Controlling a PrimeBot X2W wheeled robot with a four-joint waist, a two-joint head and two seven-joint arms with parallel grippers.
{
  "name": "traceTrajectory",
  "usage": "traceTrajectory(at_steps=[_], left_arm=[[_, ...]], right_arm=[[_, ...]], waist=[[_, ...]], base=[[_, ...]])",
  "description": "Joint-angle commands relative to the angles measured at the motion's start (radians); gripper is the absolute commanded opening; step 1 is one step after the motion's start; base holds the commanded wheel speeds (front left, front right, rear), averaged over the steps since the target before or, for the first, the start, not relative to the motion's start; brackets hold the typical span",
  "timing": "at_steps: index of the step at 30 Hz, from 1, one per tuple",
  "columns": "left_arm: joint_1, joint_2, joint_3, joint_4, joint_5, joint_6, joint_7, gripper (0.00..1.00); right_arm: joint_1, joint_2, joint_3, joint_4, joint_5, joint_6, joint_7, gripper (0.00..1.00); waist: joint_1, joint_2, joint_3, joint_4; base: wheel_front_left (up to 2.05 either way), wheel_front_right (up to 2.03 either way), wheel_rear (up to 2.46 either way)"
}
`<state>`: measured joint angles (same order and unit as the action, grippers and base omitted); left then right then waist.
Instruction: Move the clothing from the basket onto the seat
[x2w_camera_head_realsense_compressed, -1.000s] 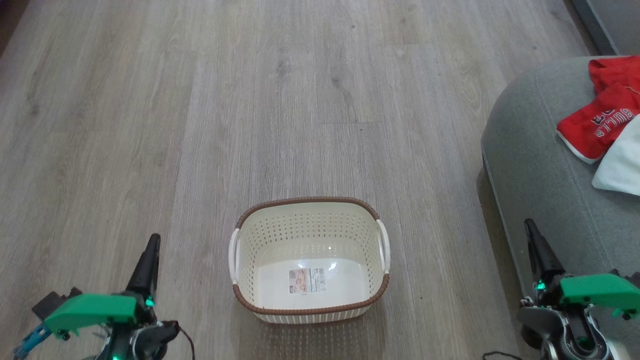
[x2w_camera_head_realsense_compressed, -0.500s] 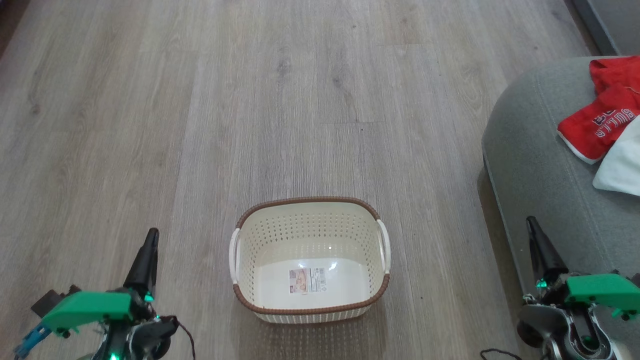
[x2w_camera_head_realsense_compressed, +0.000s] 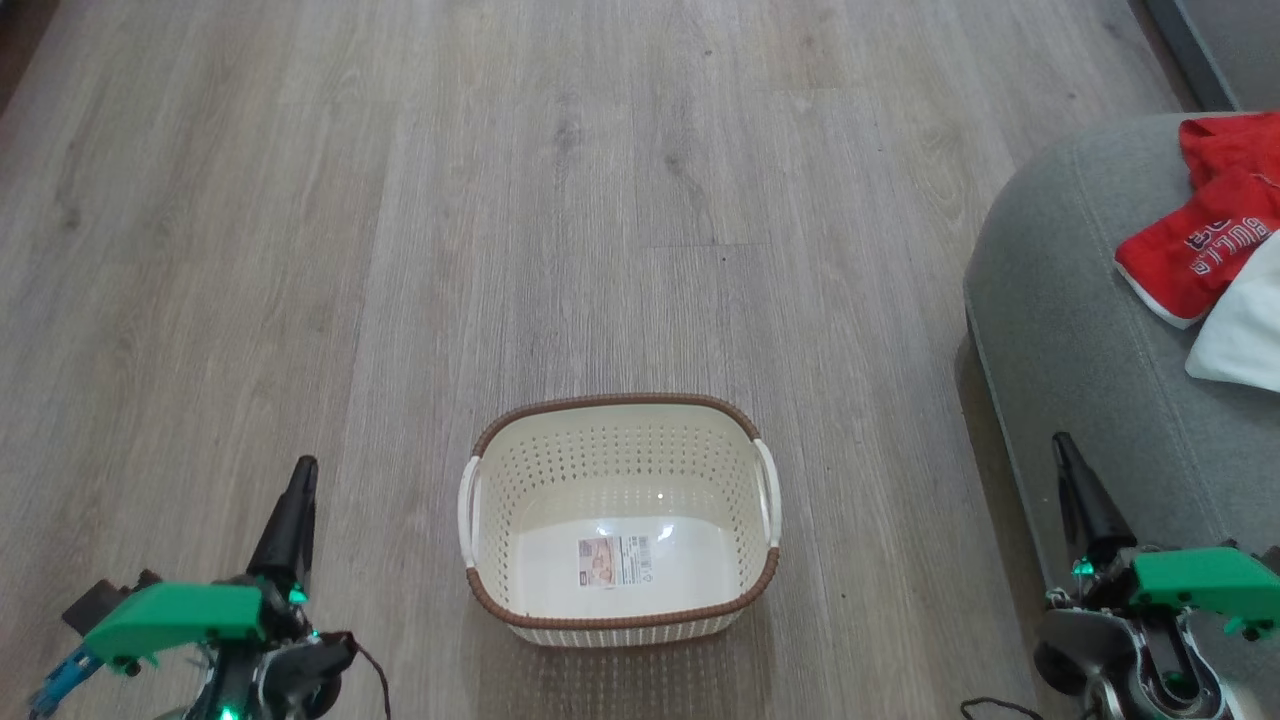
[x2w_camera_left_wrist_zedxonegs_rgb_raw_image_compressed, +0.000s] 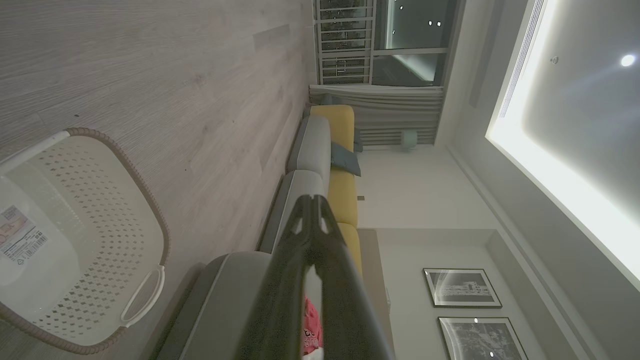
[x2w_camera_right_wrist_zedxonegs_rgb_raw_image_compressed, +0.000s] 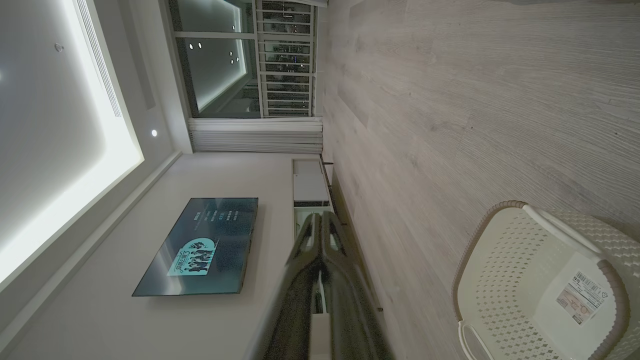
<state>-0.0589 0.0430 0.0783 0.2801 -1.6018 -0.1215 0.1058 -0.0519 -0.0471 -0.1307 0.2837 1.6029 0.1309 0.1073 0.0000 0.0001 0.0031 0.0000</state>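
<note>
Task looks done or v. nearly: basket (x2w_camera_head_realsense_compressed: 615, 455) sits on the floor (x2w_camera_head_realsense_compressed: 500, 200), near centre, w/ nothing in it but the label sticker (x2w_camera_head_realsense_compressed: 613, 562) on its bottom. Clothing (x2w_camera_head_realsense_compressed: 1195, 250) lies on the seat (x2w_camera_head_realsense_compressed: 1070, 330) at far right, red w/ "BULLS" lettering showing, well apart from basket. So step in hand, as I judge it, is wrap-up, arms parked. Next move calls for little: check nothing red is left in basket or on floor, then keep clear of both.

Left pincer (x2w_camera_head_realsense_compressed: 303, 470) is near left, over the floor, fingers pressed together & holding nothing; left wrist view shows the tips meeting. Right pincer (x2w_camera_head_realsense_compressed: 1060, 445) is near right, just beside seat's near edge, likewise pressed together & empty.

Vs 1 s ago: left pincer is practically where it was; right pincer is too. Vs 0.5 s ago: no visible change. Basket, clothing & seat unmoved.
</note>
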Motion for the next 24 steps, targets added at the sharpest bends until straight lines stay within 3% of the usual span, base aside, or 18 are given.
traceTrajectory(at_steps=[1,24], left_arm=[[-0.049,0.007,0.036,-0.035,-0.007,-0.009,0.008,0.0],[-0.049,0.007,0.036,-0.035,-0.007,-0.009,0.008,0.0]], right_arm=[[-0.056,-0.003,0.017,-0.039,0.006,0.0,0.006,0.0],[-0.056,-0.003,0.017,-0.039,0.006,0.0,0.006,0.0]], waist=[[0.0,-0.0001,0.0,0.0],[0.0,-0.0001,0.0,0.0]], base=[[0.0,0.0,0.0],[0.0,0.0,0.0]])
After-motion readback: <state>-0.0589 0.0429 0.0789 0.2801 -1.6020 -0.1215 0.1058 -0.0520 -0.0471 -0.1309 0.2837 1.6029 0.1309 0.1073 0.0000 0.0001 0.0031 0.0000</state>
